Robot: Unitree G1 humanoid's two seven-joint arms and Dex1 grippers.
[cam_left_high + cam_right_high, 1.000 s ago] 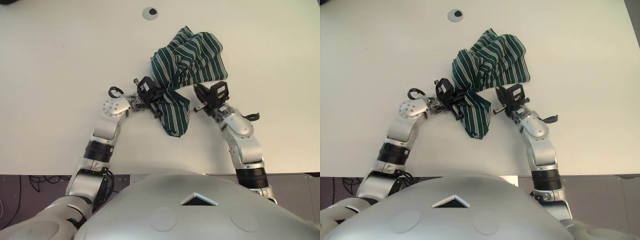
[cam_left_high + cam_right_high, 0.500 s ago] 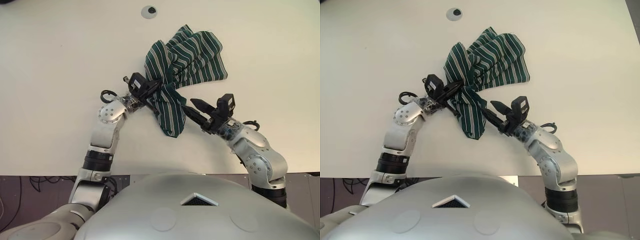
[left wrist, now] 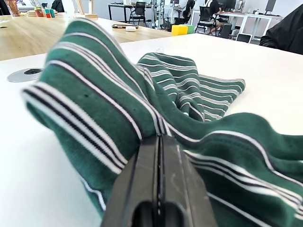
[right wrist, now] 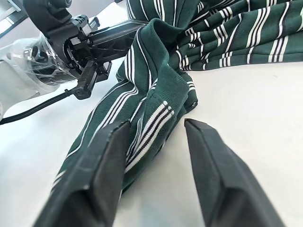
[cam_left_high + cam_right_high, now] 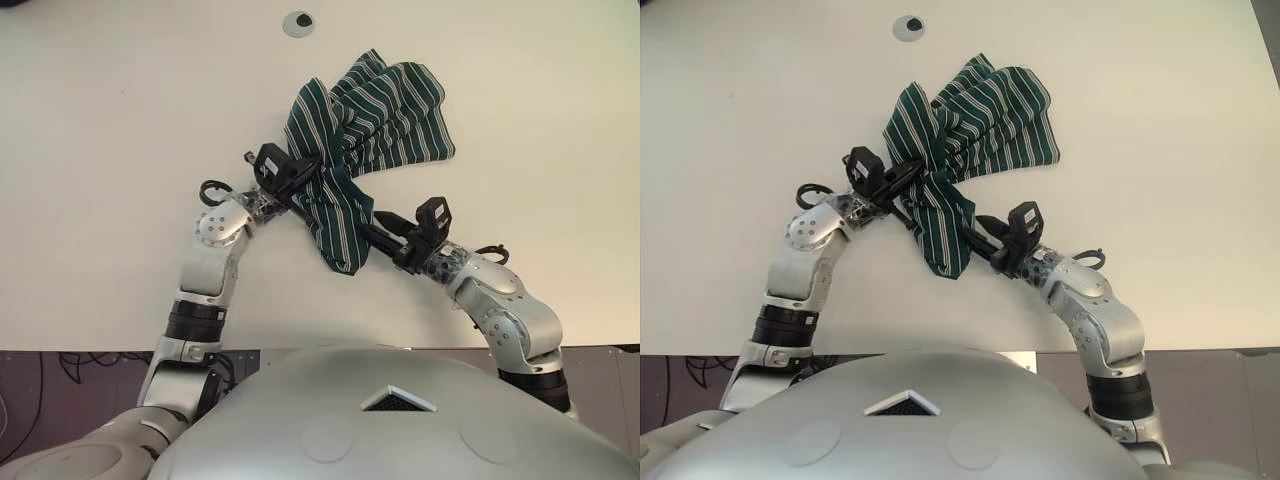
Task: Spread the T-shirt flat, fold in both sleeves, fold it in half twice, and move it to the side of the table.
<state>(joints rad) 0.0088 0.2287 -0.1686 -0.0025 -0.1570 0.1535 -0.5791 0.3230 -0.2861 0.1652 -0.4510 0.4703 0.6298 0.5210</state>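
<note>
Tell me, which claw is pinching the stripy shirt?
The left claw: it is shut on the green striped T-shirt. The right claw is open, gripping nothing.

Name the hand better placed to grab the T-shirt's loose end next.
Right. The right hand is open, its fingers straddling that end; the left hand is shut on the T-shirt.

Surface: a plain white table (image 5: 110,180); from the head camera I see its near edge running straight across.
Built-in fitting: one round grey cable port (image 5: 299,24) with a dark centre, set flush in the far side of the tabletop.
Item on it: a dark green T-shirt (image 5: 390,110) with white stripes, bunched and creased, about mid-table, apart from the port.
Lie of the cloth: the wider far part rests on the tabletop; a narrower fold trails toward the near edge.
</note>
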